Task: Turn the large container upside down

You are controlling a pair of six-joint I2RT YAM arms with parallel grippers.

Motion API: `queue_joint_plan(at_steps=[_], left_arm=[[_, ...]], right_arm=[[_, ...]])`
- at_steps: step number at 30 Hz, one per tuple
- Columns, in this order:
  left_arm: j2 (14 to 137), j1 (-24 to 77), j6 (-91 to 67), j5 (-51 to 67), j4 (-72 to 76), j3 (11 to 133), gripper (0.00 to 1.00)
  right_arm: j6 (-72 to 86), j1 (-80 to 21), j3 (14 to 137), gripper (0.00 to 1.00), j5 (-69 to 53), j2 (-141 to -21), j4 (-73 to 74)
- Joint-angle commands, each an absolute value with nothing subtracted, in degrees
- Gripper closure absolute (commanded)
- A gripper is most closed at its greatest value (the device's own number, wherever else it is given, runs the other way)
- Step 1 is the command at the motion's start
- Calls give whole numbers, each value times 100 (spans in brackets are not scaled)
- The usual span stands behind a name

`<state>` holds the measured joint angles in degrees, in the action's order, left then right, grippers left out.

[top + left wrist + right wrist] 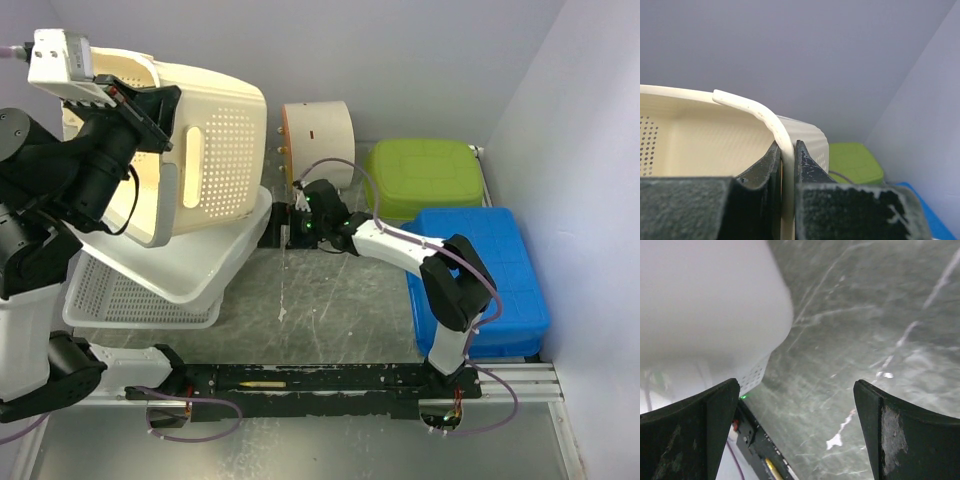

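The large container (220,140) is a cream perforated bin, lifted off the stack and tipped on its side with its opening facing left. My left gripper (148,108) is shut on its rim; in the left wrist view the curved rim (771,122) runs down between the two black fingers of the left gripper (786,150). My right gripper (284,222) stands open low over the table, just right of the stack. In the right wrist view nothing lies between the fingers of the right gripper (795,385); a blurred white tub wall (710,305) fills the upper left.
Beneath the lifted bin are a white tub (205,268) and a flat white perforated basket (130,300). A round cream container (318,140) lies at the back. A green container (425,178) and a blue container (485,280) sit on the right by the wall.
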<state>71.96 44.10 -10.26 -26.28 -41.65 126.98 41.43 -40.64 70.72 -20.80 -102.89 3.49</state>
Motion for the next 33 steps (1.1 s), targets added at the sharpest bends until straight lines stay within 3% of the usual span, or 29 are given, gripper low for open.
queue_joint_plan(at_steps=[1, 7, 12, 21, 33], left_arm=[[7200, 4434, -854, -1976, -2687, 12660, 94], [7543, 4436, -1177, -1191, -2384, 12854, 93], [7781, 4438, -1510, -568, -2170, 12951, 93], [7984, 4434, -2262, 459, -1385, 12740, 93], [8412, 4434, -3637, 2188, -483, 12333, 93]], right_arm=[[4206, -4374, 7186, 0, -2170, -10252, 143], [3844, -4475, 6966, 0, -2011, -9900, 545], [3327, -4234, 6772, 0, -824, -9104, 1658], [3392, -1237, 5611, 0, 472, -6991, 3604], [4726, -557, 6776, 0, 3509, -5572, 5563]])
